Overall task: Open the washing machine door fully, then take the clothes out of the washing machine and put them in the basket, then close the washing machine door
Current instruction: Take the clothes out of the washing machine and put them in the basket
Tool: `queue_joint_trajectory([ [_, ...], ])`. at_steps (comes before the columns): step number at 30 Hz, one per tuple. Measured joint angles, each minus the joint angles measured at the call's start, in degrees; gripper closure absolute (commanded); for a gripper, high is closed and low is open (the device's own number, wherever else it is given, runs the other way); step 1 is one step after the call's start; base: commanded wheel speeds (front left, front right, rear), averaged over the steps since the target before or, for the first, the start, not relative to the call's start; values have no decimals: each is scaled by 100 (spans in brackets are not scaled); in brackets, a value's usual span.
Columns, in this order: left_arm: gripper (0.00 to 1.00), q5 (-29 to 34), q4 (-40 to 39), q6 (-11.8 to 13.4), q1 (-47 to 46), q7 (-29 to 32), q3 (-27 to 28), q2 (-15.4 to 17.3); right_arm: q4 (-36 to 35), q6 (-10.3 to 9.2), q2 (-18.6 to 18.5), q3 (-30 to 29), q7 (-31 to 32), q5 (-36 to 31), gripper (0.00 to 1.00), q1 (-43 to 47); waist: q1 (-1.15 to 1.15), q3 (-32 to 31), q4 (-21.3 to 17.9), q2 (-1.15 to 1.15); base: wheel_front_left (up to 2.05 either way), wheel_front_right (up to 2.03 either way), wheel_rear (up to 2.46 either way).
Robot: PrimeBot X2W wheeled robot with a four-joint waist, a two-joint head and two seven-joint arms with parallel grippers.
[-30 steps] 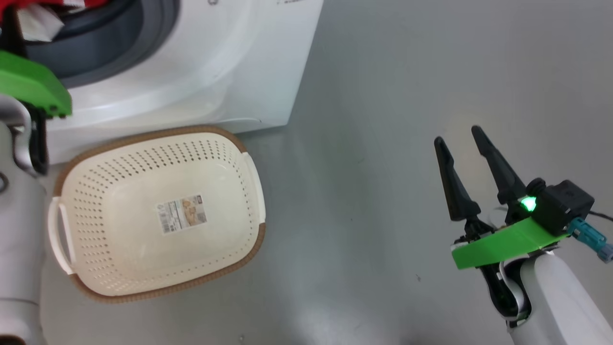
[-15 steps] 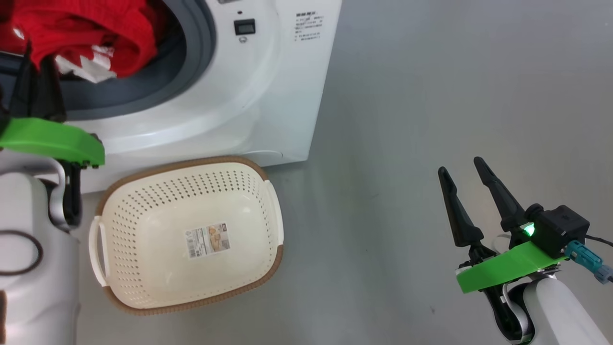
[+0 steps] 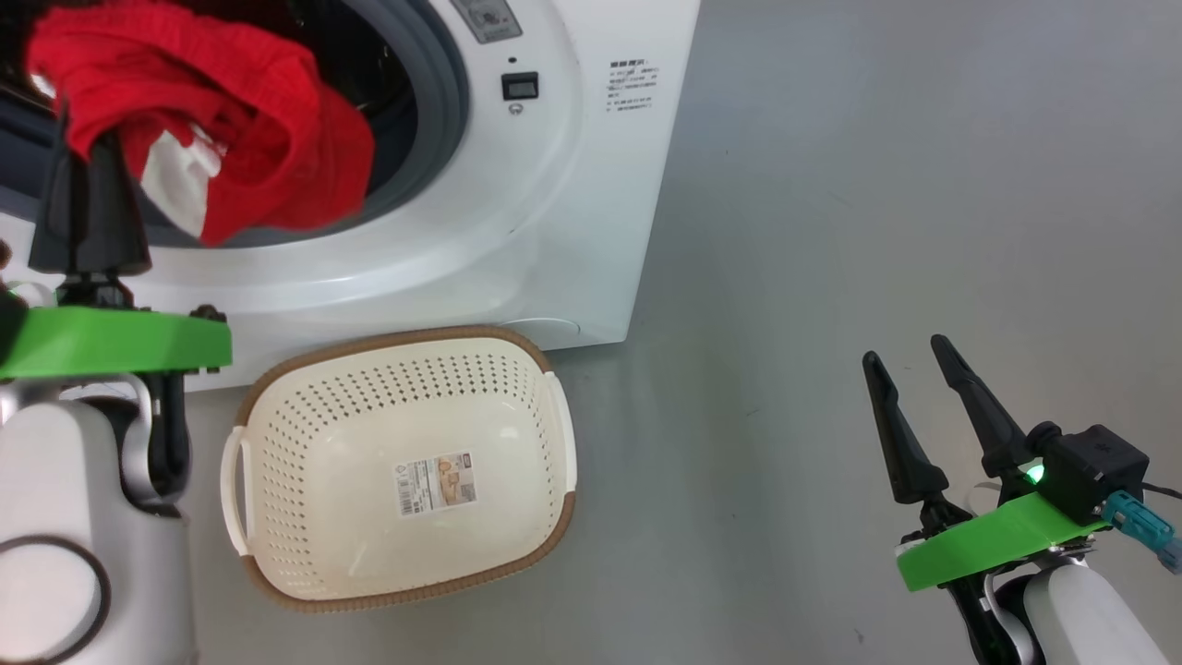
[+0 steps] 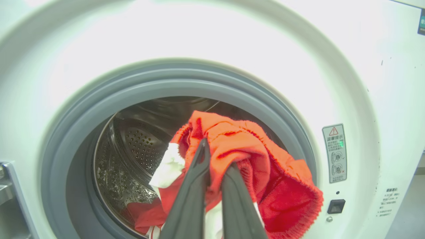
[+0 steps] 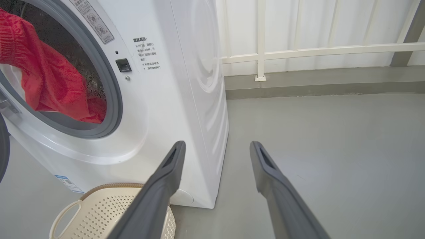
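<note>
The white washing machine [image 3: 554, 185] stands with its mouth uncovered, and its grey gasket [image 4: 83, 109] rings the steel drum [image 4: 132, 149]. Of the washing machine door I see just a dark curved strip [image 5: 2, 149] at the left border. My left gripper [image 3: 78, 139] [image 4: 215, 159] is shut on a red garment with a white panel [image 3: 259, 139] [image 4: 252, 149], which hangs at the mouth. More red clothes [image 4: 142, 212] lie low in the drum. The cream basket [image 3: 305, 434] [image 5: 109, 212] sits on the floor before the machine. My right gripper [image 3: 903, 353] [image 5: 216, 146] hovers open, holding nothing.
Grey floor [image 3: 831, 185] spreads to the right of the machine. A white railing [image 5: 298, 51] and a low kerb [image 5: 315, 84] run behind it. My left forearm [image 3: 83, 517] stands just left of the basket.
The head view has shifted, bringing more of the machine's mouth into it. The red garment in my left gripper has come further out of the drum. The right gripper stays open.
</note>
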Motion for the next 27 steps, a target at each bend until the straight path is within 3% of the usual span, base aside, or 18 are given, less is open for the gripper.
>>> queue_joint_trajectory([
  [6, 100, 3, -816, -46, 336, -5, 63, -131, -18, 0, -51, -14, 0, 0, 0, 3, 0, -50, 85, 0, 0, 0, 0],
  [12, 100, 52, -1115, -59, 560, -5, 31, -243, -29, 0, -82, -14, 0, 0, 0, 5, 0, -7, 112, 0, 0, 0, 0],
  [27, 100, -77, -489, -63, 1344, -5, 14, -350, -110, 0, -80, -13, 0, 0, 0, -54, 0, 416, 62, 0, 0, 0, 0],
])
